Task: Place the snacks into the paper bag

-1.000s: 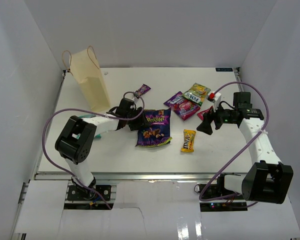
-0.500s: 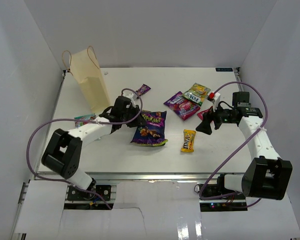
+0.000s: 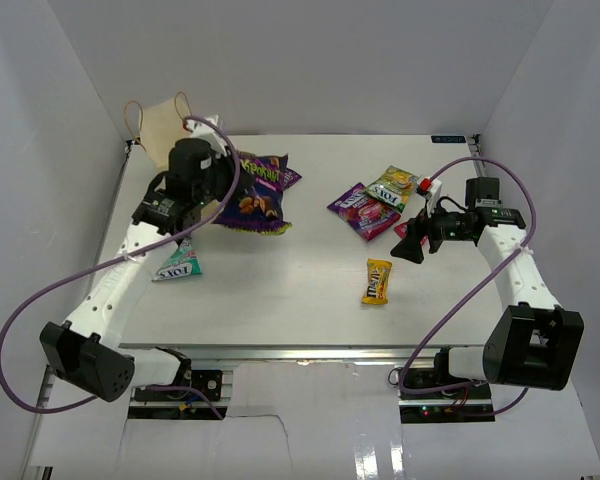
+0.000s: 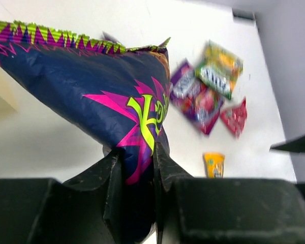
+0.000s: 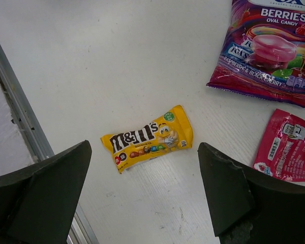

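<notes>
Left gripper (image 4: 137, 158) is clamping the large purple packet (image 4: 91, 86) beside the paper bag (image 3: 156, 126); centre over its mouth before releasing.

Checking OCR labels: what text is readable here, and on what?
"m&m's": yellow packet
"BERRIES OVAL CANDY": purple-pink packet
"FOX'S": teal packet
"FOX'S": green-yellow packet
Unreadable: creased lettering on large purple packet
Too small: print on red-pink packet

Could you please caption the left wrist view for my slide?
Left gripper pinching the large purple snack packet, smaller packets on the table beyond.
</notes>
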You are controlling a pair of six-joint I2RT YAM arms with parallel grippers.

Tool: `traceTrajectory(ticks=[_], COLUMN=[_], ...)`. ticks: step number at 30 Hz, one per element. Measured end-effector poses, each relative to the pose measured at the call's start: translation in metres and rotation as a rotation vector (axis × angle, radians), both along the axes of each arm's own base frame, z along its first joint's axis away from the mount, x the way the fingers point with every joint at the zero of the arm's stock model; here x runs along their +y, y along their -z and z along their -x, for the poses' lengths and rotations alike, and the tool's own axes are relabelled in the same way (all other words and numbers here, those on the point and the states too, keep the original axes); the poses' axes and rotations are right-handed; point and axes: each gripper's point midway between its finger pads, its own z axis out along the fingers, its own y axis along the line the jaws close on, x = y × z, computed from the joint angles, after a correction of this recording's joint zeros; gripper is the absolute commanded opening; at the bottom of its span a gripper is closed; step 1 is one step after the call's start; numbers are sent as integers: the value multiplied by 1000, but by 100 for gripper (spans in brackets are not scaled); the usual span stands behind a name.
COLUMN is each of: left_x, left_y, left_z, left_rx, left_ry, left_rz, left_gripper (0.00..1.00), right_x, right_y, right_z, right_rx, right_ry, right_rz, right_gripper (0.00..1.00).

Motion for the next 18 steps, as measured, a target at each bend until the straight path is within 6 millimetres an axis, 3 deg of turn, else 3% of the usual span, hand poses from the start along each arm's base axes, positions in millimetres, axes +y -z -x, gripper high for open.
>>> traceTrajectory(ticks=[7,11,14,18], left_x=[81,123,140,156], left_y=[-151,-215,-246,-254], left_z=[-41,-61,-76,-92], left_rx=[-273,-406,-479,-520], left_ry=[-244,-375,-438,-496], left_rz=[-24,-51,-78,-130], left_gripper=[0,0,0,0], right_x=[2,3,3,3], right_y=[1,2,1,0], right_z=[0,0,0,0], right_rx=[13,16,16,15], right_ry=[-9,-12,-12,-15], right_rz=[-17,-23,-27,-40], right_gripper=[92,92,92,92])
